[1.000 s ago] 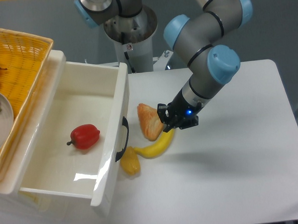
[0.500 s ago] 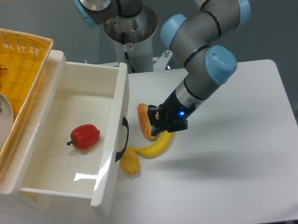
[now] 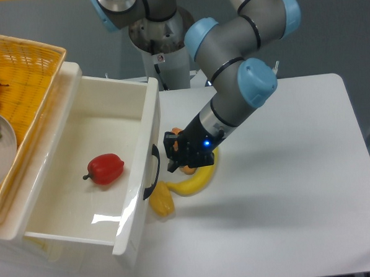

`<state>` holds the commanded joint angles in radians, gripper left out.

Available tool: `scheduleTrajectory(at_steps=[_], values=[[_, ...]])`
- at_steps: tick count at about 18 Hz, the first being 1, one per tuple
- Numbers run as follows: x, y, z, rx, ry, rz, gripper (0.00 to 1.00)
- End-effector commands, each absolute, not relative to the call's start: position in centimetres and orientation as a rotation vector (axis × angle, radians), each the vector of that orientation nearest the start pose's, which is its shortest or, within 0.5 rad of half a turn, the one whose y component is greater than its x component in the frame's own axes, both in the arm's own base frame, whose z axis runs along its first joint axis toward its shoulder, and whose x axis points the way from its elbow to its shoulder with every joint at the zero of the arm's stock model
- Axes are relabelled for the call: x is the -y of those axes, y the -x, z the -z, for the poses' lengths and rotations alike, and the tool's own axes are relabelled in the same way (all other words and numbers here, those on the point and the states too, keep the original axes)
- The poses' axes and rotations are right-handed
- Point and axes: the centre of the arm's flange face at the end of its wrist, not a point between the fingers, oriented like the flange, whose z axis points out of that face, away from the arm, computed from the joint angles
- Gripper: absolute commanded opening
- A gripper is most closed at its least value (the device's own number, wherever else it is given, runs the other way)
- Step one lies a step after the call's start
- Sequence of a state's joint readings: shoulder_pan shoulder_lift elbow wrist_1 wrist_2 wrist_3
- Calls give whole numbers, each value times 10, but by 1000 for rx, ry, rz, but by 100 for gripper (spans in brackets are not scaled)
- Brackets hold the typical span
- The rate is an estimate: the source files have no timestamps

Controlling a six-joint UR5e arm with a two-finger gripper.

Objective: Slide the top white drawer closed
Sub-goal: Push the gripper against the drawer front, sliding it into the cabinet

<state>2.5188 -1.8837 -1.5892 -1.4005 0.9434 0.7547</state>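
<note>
One glossy white plastic drawer [image 3: 81,175], the top one with a black arched handle [image 3: 152,172], stands pulled far out at the left of the white table [image 3: 287,189]. A red bell pepper [image 3: 105,169] lies inside it. Just beside its front hangs the black two-finger gripper [image 3: 172,156]; whether its fingers are apart or together cannot be told. Under it lie an orange pastry [image 3: 188,170], a yellow banana [image 3: 192,183] and a yellow pepper [image 3: 161,200]. A yellow wicker basket [image 3: 27,78] sits at upper left.

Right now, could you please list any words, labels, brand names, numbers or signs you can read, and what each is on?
None can be read.
Small red-and-white sticker on the robot's base column: too small and blurred to read.
Top white drawer and gripper: no markings visible.
</note>
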Motion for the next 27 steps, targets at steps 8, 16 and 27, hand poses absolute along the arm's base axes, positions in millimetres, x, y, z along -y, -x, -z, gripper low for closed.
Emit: scheduleTrajectory(at_steps=[8, 16, 27], values=[[-504, 358, -344, 309, 2657, 742, 11], [-513, 344, -344, 287, 2662, 757, 11], [-521, 326, -351, 265, 2670, 762, 11]])
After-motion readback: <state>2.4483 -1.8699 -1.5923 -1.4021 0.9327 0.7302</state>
